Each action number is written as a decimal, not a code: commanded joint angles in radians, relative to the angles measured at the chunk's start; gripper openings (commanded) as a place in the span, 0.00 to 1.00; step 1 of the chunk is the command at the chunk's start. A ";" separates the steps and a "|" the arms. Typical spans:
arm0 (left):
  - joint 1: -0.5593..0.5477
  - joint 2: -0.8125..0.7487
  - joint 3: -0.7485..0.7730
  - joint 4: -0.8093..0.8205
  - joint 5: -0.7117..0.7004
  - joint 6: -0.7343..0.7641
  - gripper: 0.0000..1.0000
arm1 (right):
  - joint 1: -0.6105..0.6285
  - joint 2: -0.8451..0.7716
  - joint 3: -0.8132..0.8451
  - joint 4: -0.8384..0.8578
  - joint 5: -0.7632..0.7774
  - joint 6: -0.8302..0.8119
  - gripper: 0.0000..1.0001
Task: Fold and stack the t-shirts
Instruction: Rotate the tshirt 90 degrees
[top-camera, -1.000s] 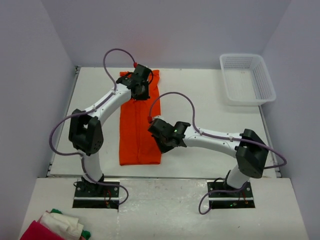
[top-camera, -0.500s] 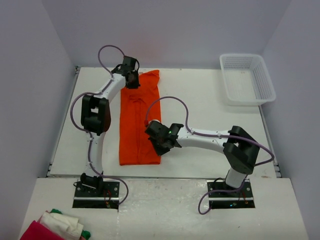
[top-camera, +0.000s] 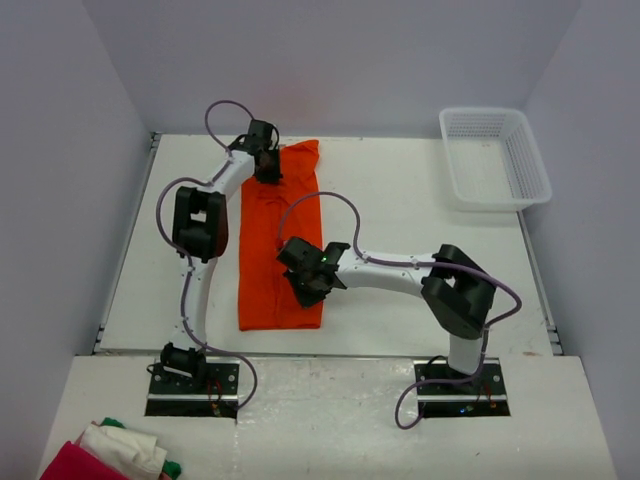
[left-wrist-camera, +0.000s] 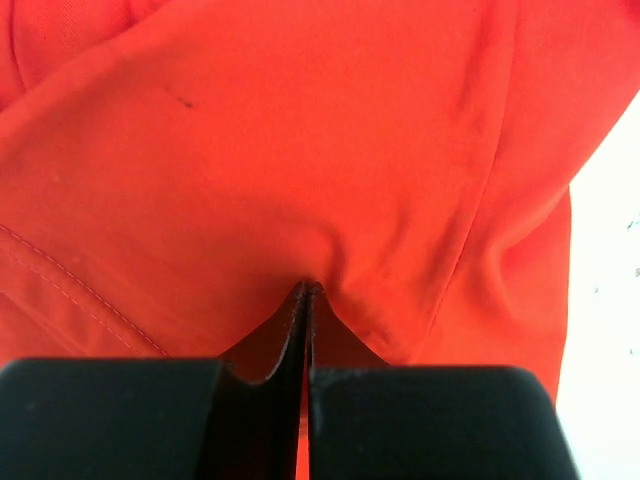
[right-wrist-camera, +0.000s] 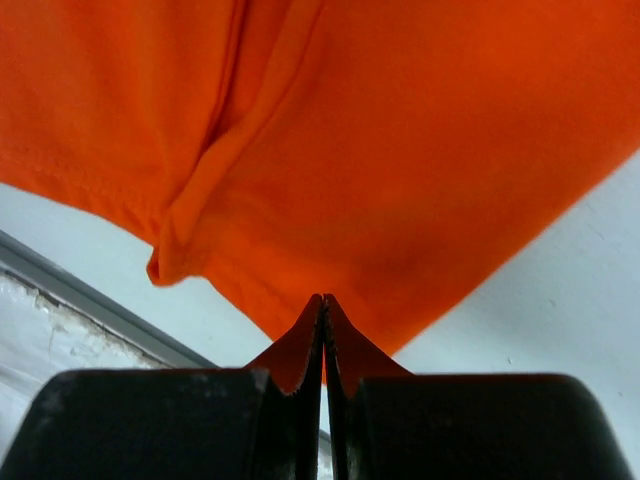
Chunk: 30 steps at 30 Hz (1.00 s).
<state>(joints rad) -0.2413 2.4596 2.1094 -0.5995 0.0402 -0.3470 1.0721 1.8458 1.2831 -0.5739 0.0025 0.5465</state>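
One bright orange t-shirt (top-camera: 280, 235) lies on the white table as a long narrow strip running from far to near. My left gripper (top-camera: 266, 166) is at its far left corner, jaws shut, pinching a pucker of the orange cloth (left-wrist-camera: 330, 150). My right gripper (top-camera: 306, 287) is over the strip's right part near its near end, jaws shut above the cloth (right-wrist-camera: 400, 150). In the right wrist view the cloth's near corner lies on the table surface.
A white mesh basket (top-camera: 495, 155) stands at the back right. A red, white and green cloth pile (top-camera: 110, 455) lies off the table at the front left. The table's near edge strip (right-wrist-camera: 80, 290) shows below the shirt's corner.
The left gripper has moved from over the shirt's far end to its far left corner. The right gripper has moved left over the shirt's right part.
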 joint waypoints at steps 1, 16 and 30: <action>0.020 0.025 0.040 0.037 0.053 0.025 0.00 | -0.003 0.055 0.070 0.032 -0.042 -0.013 0.00; -0.003 0.082 0.029 0.037 0.113 0.023 0.00 | -0.020 0.104 -0.086 0.097 0.059 0.162 0.00; -0.119 0.183 0.158 0.024 0.176 -0.013 0.00 | -0.103 -0.034 -0.346 0.049 0.172 0.400 0.00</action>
<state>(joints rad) -0.3229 2.5748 2.2494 -0.5224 0.1719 -0.3504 0.9943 1.7824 1.0252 -0.3531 0.0322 0.8970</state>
